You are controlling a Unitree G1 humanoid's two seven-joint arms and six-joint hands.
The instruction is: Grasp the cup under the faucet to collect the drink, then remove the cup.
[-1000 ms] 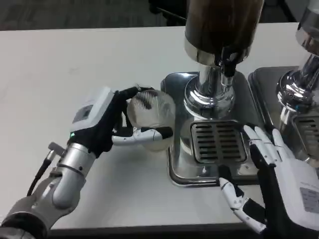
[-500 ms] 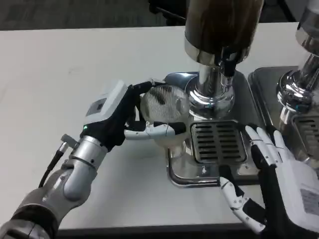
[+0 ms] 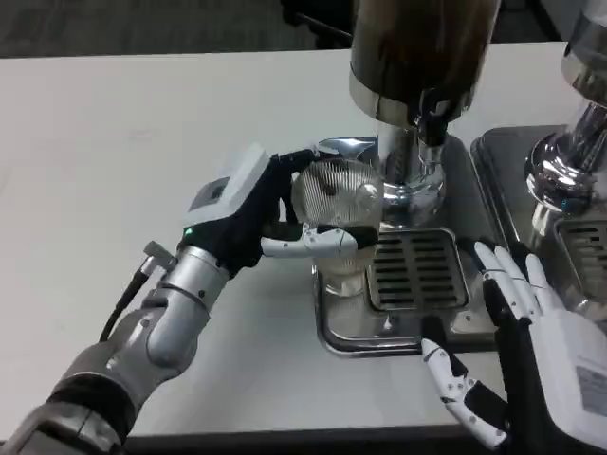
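Note:
A clear ribbed plastic cup (image 3: 338, 202) is gripped by my left hand (image 3: 254, 210), its fingers wrapped around the side. The cup hangs over the left edge of the steel drip tray (image 3: 332, 322), left of the slotted grate (image 3: 415, 271). The dispenser (image 3: 417, 57) with dark drink stands behind, and its black faucet (image 3: 432, 121) is up and to the right of the cup. My right hand (image 3: 517, 346) rests at the tray's near right corner, fingers spread, holding nothing.
A second steel dispenser (image 3: 569, 142) with its own tray stands at the right edge. White table (image 3: 142, 142) stretches open to the left and behind my left arm.
My left hand has carried the cup rightward from the table beside the tray to over the tray's left edge, nearer the faucet. The right hand has barely moved.

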